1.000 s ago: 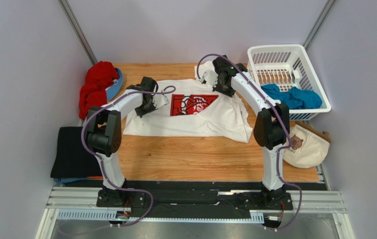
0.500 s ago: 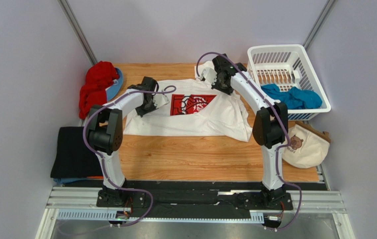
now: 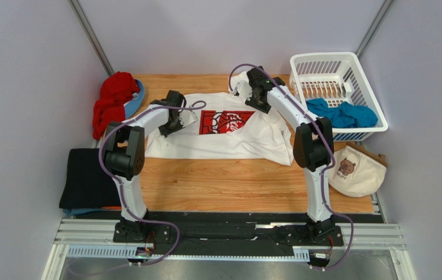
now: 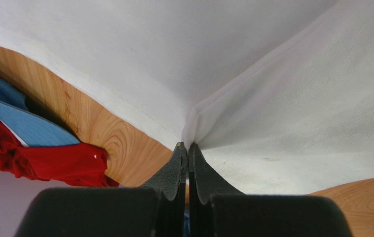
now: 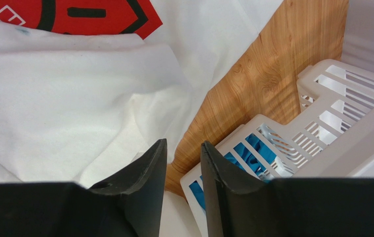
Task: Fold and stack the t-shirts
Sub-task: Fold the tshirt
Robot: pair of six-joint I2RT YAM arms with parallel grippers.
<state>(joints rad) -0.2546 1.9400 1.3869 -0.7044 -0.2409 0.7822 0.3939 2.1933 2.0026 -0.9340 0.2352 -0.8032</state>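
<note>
On a wooden table (image 3: 217,186) between pale grey walls (image 3: 24,70), a black t-shirt (image 3: 83,178) lies flat at far left, with a red cloth (image 3: 112,99) heaped beyond it. The left gripper (image 4: 188,146) is clamped on an edge of the white t-shirt (image 3: 229,140) spread at centre. The right gripper (image 5: 184,144) has its fingers slightly apart at the shirt's far right corner. At right, a white basket (image 3: 322,58) holds a teal t-shirt (image 3: 346,114).

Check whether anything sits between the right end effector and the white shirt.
Nothing visible does. The right end effector hangs open at the edge of the white t-shirt, with only the basket close beside it. The left end effector is shut on the same shirt's cloth.
</note>
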